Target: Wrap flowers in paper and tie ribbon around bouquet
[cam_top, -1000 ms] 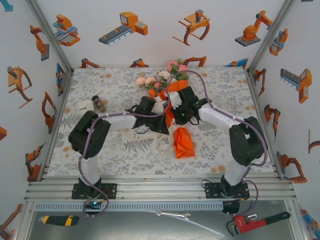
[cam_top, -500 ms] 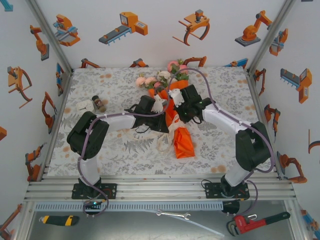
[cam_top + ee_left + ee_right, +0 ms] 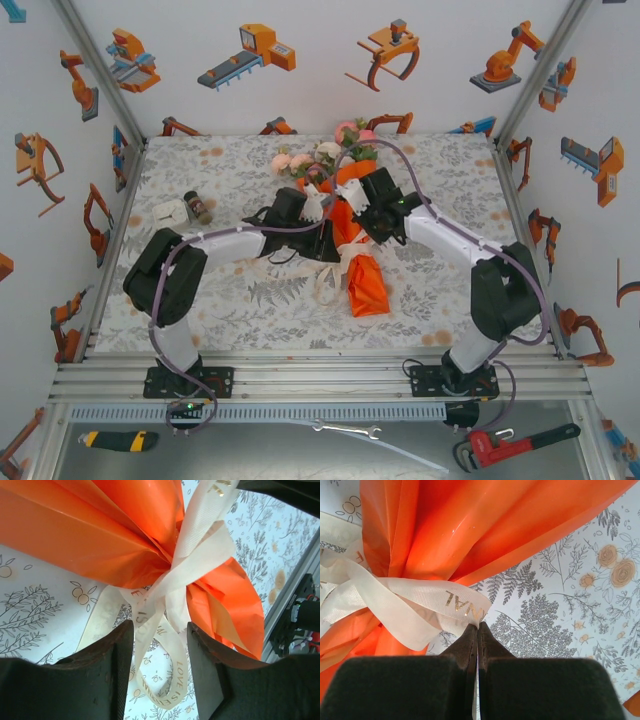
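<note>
The bouquet lies mid-table: pink and cream flowers at the far end and orange paper gathered at a narrow waist. A cream ribbon with gold lettering is knotted around that waist. In the left wrist view, a loop of the ribbon hangs loose between the parted fingers of my left gripper, which is open. My right gripper is shut on a ribbon band beside the paper. In the top view, the left gripper and right gripper meet at the waist.
A small dark jar and a white object sit at the table's left. A utility knife, a spanner and a red pipe wrench lie on the shelf in front of the arm bases.
My left gripper's jaws have parted, and the ribbon loop now hangs free between them. The right gripper closed on the ribbon and shifted slightly up and to the right.
</note>
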Robot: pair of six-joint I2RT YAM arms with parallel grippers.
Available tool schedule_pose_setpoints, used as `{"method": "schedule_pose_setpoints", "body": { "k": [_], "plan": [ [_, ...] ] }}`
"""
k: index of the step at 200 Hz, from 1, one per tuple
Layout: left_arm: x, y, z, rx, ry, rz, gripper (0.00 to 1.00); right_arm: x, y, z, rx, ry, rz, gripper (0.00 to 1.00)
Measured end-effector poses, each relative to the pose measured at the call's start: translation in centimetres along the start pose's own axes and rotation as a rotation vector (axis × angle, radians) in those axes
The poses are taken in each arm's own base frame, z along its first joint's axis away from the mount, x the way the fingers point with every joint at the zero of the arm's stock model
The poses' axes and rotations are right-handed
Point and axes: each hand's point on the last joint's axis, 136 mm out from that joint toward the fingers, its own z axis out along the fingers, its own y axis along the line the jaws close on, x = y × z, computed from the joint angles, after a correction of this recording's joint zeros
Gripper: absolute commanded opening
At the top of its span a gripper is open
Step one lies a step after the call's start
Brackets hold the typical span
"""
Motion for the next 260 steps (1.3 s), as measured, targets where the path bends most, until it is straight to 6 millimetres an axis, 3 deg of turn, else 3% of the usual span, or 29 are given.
{"method": "schedule_pose_setpoints", "body": {
  "k": [26, 50, 78, 111, 159, 182, 213, 260],
  "plan": [
    [-0.1, -0.3, -1.7, -0.008, -0.035, -0.014, 0.49, 0.1, -0.4, 0.2, 0.020, 0.012, -0.001, 0.00],
    [-0.4, -0.9, -3.2, -0.016, -0.077, -0.038, 0.40, 0.3, -0.5, 0.2, 0.025, 0.025, -0.005, 0.00],
    [-0.5, -1.5, -3.8, -0.017, -0.109, -0.087, 0.37, 0.1, -0.5, 0.1, 0.022, 0.026, -0.003, 0.00],
    [0.3, -1.9, -2.5, -0.056, -0.111, -0.180, 0.40, -0.3, -0.4, -0.1, 0.006, 0.017, 0.006, 0.00],
    [1.7, -0.5, 1.9, -0.116, -0.069, -0.301, 0.51, -0.6, 0.0, 0.0, -0.015, 0.012, 0.024, 0.00],
    [2.1, -0.1, 3.1, -0.130, -0.065, -0.314, 0.51, -0.4, 0.2, 0.1, -0.026, 0.019, 0.030, 0.00],
    [1.7, 0.0, 3.7, -0.132, -0.081, -0.317, 0.42, -0.4, 0.5, 0.2, -0.044, 0.021, 0.038, 0.00],
    [0.6, -0.3, 4.2, -0.119, -0.096, -0.311, 0.19, -0.2, 0.6, 0.5, -0.050, 0.028, 0.048, 0.00]
  ]
}}
